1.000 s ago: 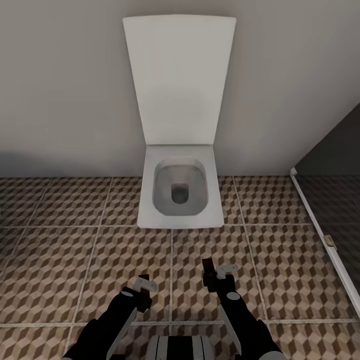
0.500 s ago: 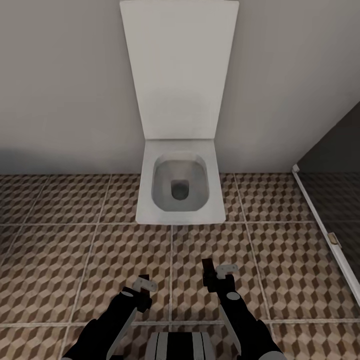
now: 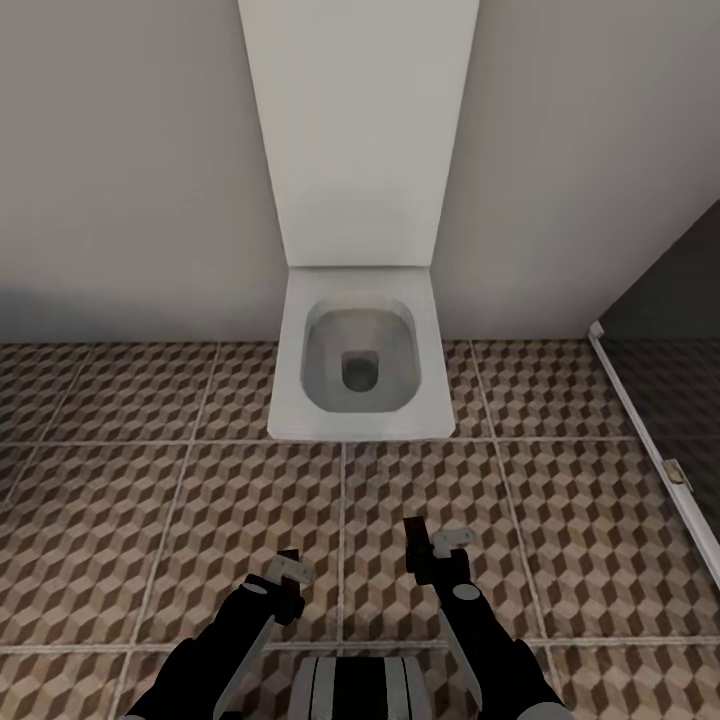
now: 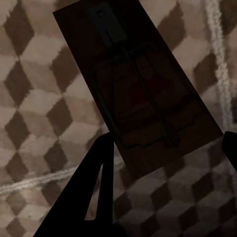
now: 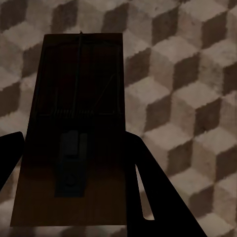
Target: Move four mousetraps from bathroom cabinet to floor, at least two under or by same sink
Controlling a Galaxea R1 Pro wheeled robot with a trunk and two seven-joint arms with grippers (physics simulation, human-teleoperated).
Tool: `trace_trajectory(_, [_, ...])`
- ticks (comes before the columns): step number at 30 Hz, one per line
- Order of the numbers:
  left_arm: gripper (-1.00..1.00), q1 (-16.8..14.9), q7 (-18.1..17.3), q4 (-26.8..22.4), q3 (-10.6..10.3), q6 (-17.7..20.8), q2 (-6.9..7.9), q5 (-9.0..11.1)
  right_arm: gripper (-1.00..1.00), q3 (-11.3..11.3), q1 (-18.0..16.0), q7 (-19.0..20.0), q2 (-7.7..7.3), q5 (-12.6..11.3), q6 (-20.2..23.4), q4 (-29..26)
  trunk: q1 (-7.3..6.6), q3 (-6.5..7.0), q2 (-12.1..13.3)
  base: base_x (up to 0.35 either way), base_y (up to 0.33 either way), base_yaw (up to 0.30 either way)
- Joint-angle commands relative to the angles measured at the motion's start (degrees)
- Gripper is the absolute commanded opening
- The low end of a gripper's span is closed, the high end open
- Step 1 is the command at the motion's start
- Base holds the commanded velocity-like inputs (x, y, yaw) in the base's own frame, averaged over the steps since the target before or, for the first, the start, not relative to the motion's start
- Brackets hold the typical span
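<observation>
My left gripper (image 3: 287, 570) is shut on a brown wooden mousetrap (image 4: 138, 84) with dark wire, and holds it above the cube-pattern bathroom floor (image 3: 150, 510). A second mousetrap (image 5: 74, 128) is clamped in my right gripper (image 3: 432, 547); it shows edge-on as a dark upright strip (image 3: 413, 540) in the head view. Both grippers hang low in front of my trunk, over the tiles short of the toilet. In the wrist views the dark fingers (image 4: 98, 168) (image 5: 143, 182) sit at each trap's sides. The cabinet, the sink and the other mousetraps are out of view.
A white square toilet (image 3: 360, 355) with its lid raised (image 3: 358, 130) stands against the pale wall straight ahead. At the right, a dark glass shower door (image 3: 680, 330) with a white bottom rail (image 3: 650, 450) runs along the floor. Open tiles lie to either side of the toilet.
The whole head view has shifted: the toilet sits higher and slightly larger in the picture, so the camera moved closer. Both arms keep the same pose with their traps.
</observation>
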Motion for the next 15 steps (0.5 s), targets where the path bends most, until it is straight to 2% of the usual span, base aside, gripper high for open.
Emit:
trace_trajectory(1, [-1.0, -0.03, 0.43, -0.1, -0.13, 0.26, 0.02, 0.28, -1.0, 0.15, -0.01, -0.41, -0.01, 0.48, 0.46, -0.09, 0.22, -0.22, -0.43, 0.0, 0.0, 0.0])
trace_trajectory(10, [-1.0, -0.03, 0.43, -0.4, -0.13, 0.0, 0.02, 0.24, -1.0, 0.26, -0.01, -0.12, 0.05, 0.48, 0.34, 1.37, 0.44, -0.4, -0.83, 0.0, 0.0, 0.0])
trace_trajectory(15, [-1.0, -0.03, 0.43, -0.17, -0.11, -3.99, 0.02, 0.26, -1.0, 2.39, -0.01, -0.06, 0.0, 0.48, 0.22, 3.66, 0.44, -0.4, -0.83, 0.0, 0.0, 0.0])
